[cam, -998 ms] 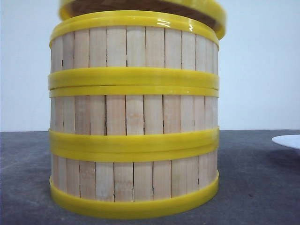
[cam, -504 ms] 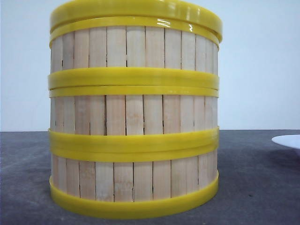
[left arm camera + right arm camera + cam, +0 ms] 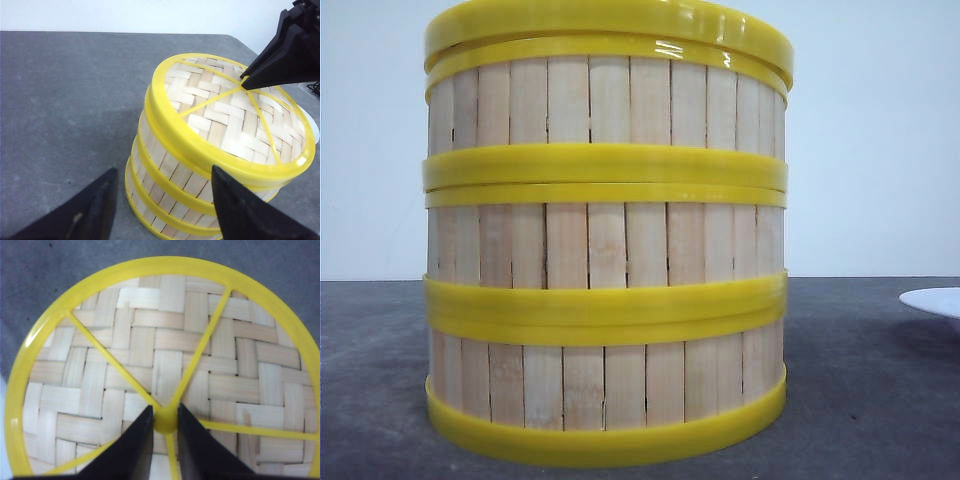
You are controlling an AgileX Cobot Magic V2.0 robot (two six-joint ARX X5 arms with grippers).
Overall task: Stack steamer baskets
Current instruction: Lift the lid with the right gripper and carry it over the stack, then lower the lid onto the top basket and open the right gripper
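The three steamer baskets (image 3: 605,250) stood one on top of another in a straight column on the dark grey surface (image 3: 860,400), filling most of the front view. Their yellow rims met in pairs, so two double yellow bands ran around the column between the pale wooden slats. On top of the column lay the flat lid (image 3: 165,365), with its yellow ring sitting level on the rim of the highest basket. The lid showed a woven pale panel and thin yellow spokes that met at a small yellow knob (image 3: 165,421) in the middle.

The right end effector (image 3: 165,427) was directly above the lid. Its two dark fingers (image 3: 134,450) stood close together, one on each side of the knob and touching it, so it was closed on the knob of the lid. In the left wrist view the same end effector (image 3: 246,80) appeared as a dark pointed shape coming down to the centre of the lid.

The left end effector (image 3: 162,200) was wide open and held nothing. It hung away from the column, higher than the lid, and its fingers did not touch the baskets.

At the right edge of the front view, a white plate (image 3: 935,300) lay on the surface, well apart from the column.
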